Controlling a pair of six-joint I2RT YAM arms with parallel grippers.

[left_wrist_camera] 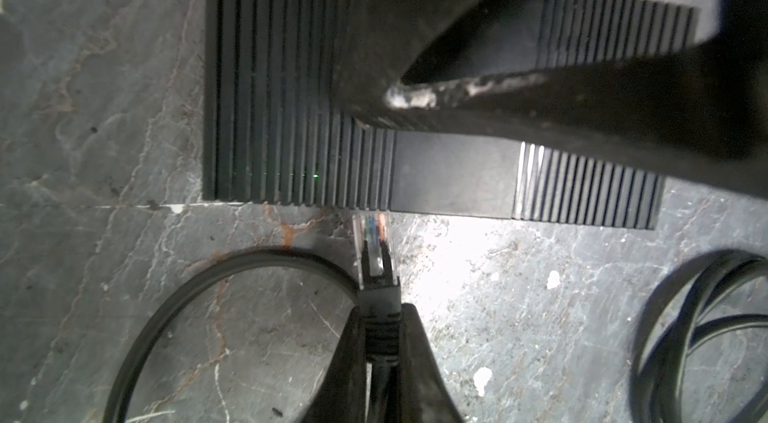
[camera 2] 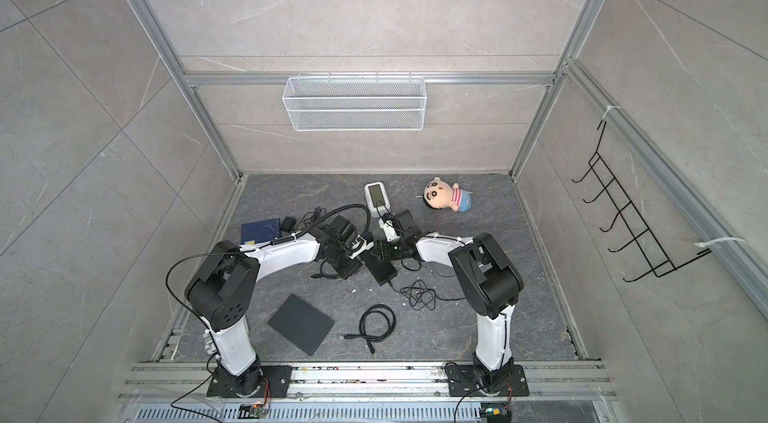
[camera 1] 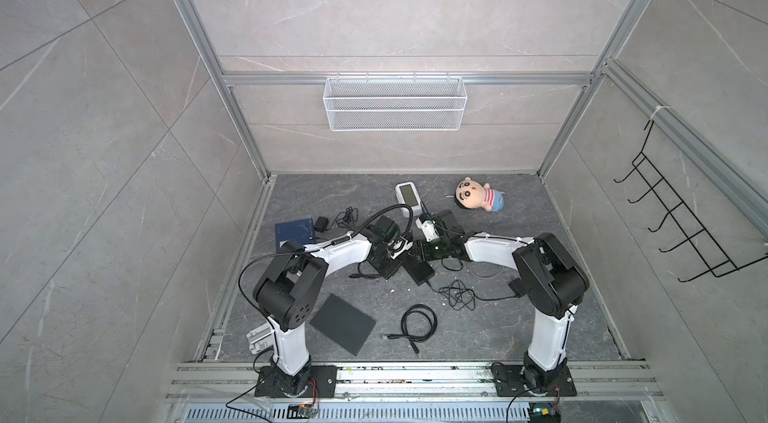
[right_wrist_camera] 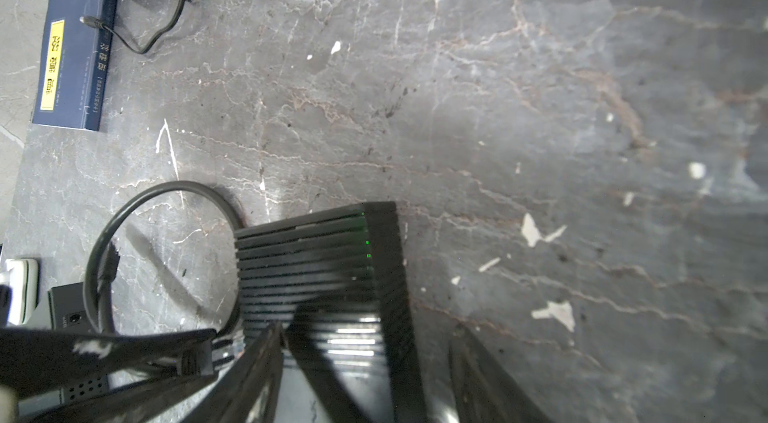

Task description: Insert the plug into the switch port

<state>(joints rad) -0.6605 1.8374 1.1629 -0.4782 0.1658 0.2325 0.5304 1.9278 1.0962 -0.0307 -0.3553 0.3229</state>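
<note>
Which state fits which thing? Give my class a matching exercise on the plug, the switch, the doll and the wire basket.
Things: 1 plug; 2 switch; 3 doll; 4 wire basket.
States: A hangs on the back wall; B lies alone on the floor, far back; C gripped by the left claw; D shows a green light.
Pairs: 1-C; 2-D; 3-B; 4-A.
</note>
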